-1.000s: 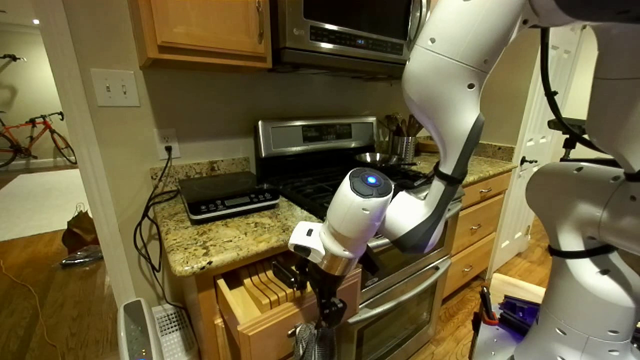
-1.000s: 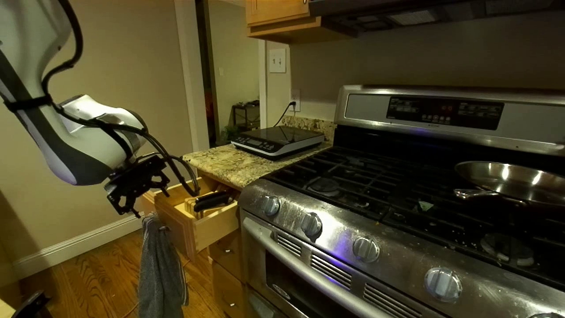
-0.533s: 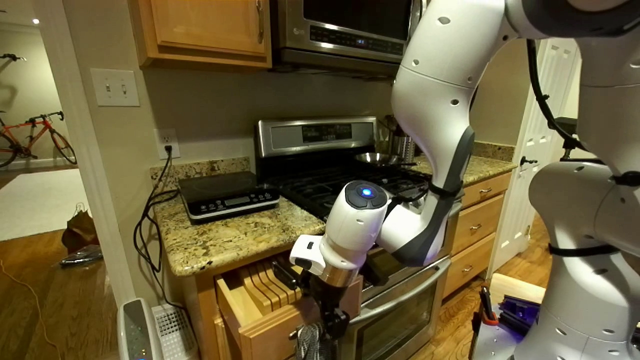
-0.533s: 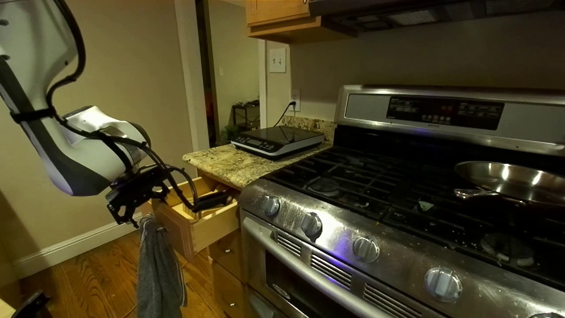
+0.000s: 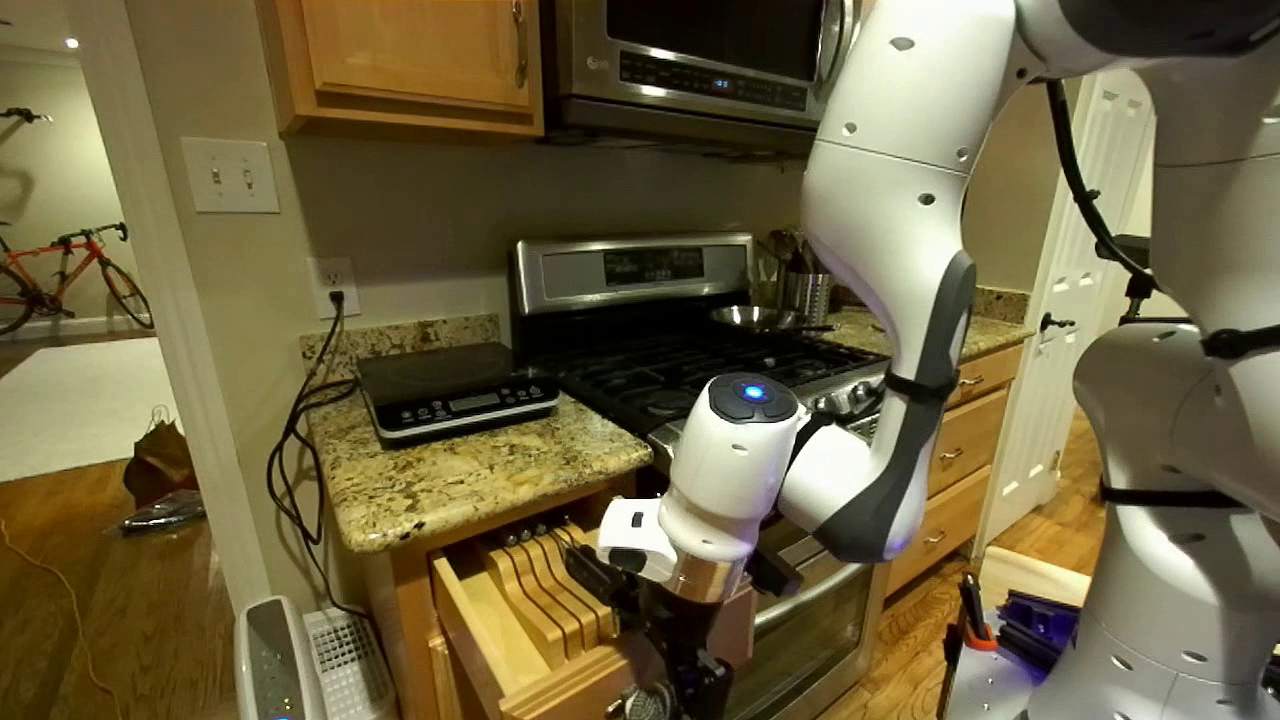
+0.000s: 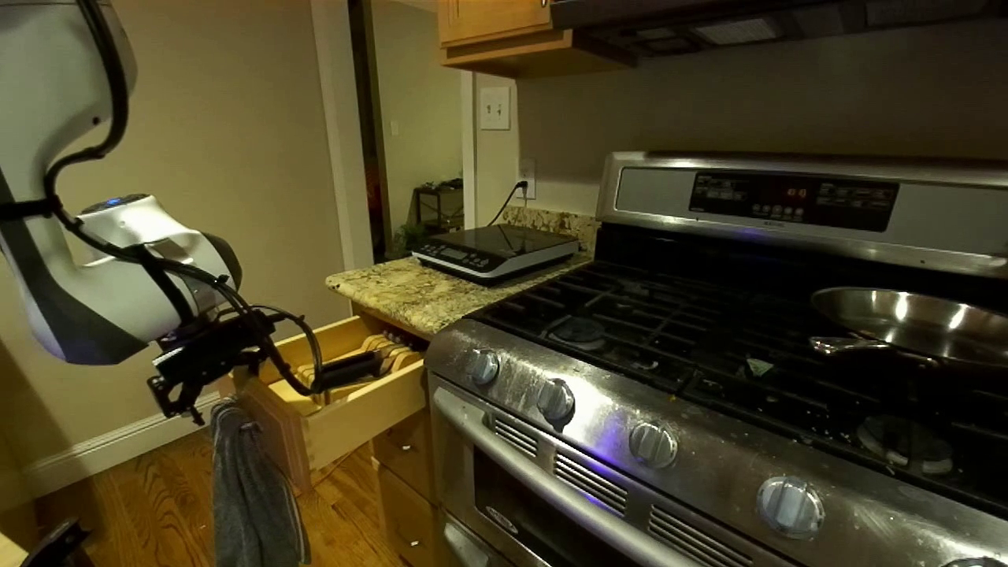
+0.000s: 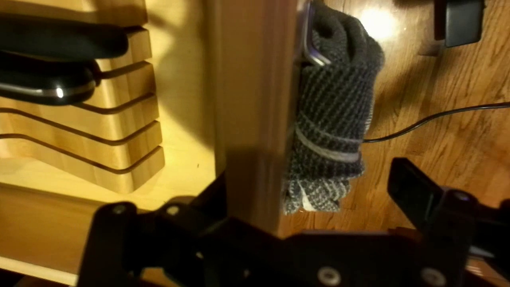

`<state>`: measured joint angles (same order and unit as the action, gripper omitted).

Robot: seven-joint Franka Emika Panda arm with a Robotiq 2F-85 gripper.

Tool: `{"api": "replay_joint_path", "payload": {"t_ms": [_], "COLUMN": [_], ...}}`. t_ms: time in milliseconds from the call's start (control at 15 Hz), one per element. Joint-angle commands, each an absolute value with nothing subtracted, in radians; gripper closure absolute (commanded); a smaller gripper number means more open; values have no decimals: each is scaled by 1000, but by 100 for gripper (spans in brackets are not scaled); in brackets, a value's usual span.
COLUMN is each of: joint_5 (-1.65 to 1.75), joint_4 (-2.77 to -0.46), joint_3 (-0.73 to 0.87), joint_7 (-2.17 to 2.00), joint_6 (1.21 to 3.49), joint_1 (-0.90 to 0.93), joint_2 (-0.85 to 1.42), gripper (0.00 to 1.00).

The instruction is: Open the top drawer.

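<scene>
Top drawer stands pulled out under the countertop

It juts out just beside the stove. I have my gripper astride the drawer's front panel, its fingers wide apart: one dips behind the panel, the other hangs outside, well apart from it. Whether the inner one touches the panel, I cannot tell. Gray towel cloth hangs at the metal pull. Inside lies a slotted wooden block, two black handles over it.
</scene>
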<state>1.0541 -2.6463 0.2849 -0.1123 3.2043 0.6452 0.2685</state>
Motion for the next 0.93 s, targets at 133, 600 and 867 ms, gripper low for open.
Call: {"api": "replay_joint_path", "payload": {"t_ms": [133, 600, 867], "joint_5": [954, 857, 743], "joint_4": [-2761, -2755, -2754], "joint_3": [63, -121, -238], "joint_7": [15, 142, 262], "joint_6": [3175, 3127, 3109], "joint_1": [481, 320, 224], "joint_2": [173, 124, 96], "gripper": [0, 0, 0]}}
